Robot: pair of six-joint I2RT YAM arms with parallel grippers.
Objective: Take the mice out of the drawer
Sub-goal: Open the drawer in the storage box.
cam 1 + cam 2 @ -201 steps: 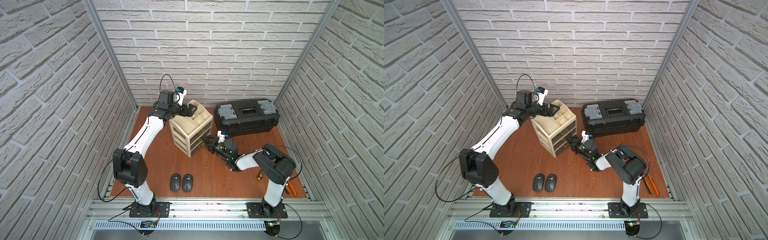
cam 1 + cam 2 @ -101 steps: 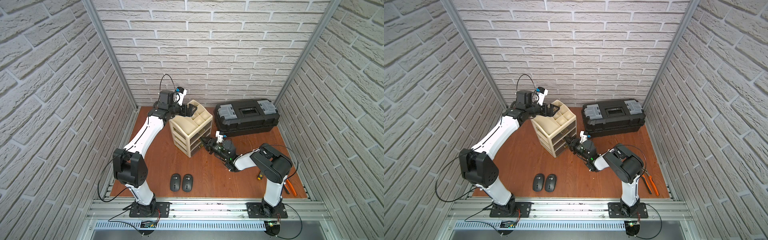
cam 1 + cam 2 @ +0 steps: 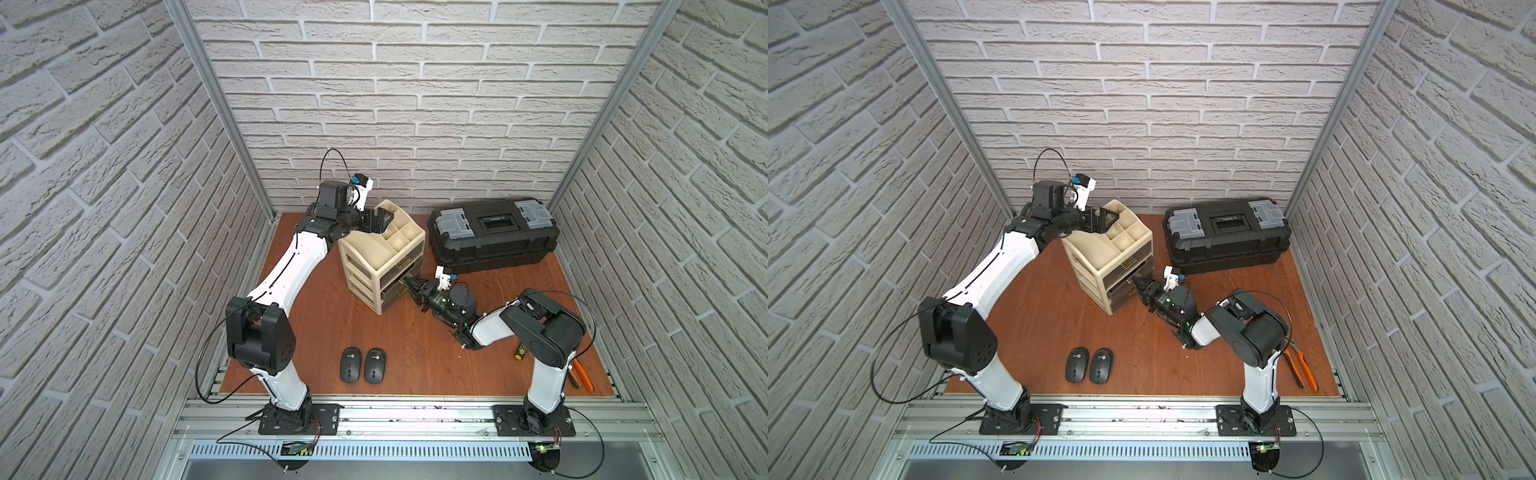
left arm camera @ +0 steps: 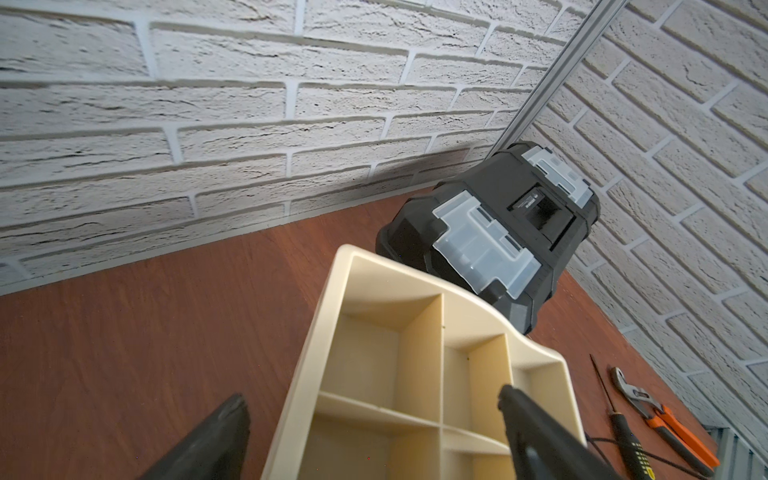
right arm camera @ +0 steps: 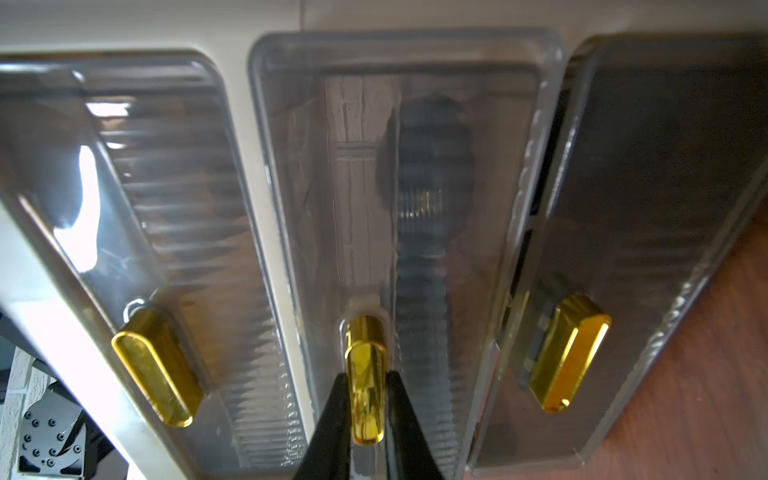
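Right fingers [image 5: 332,432] finishing closing, now pinching gold handle [image 5: 365,374] of middle drawer [image 5: 415,166]; pull-out looking ready. Left fingers [image 4: 536,432] staying spread astride cabinet [image 4: 419,353] top.

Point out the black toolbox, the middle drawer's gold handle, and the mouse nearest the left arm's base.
black toolbox [image 3: 495,225]: in a top view, lid's handle recess.
middle drawer's gold handle [image 5: 365,374]: right wrist view, gold front face.
mouse nearest the left arm's base [image 3: 350,365]: in a top view, top shell.

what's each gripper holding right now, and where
The right gripper pinches the gold handle of the middle drawer across its sides; the left gripper holds nothing.
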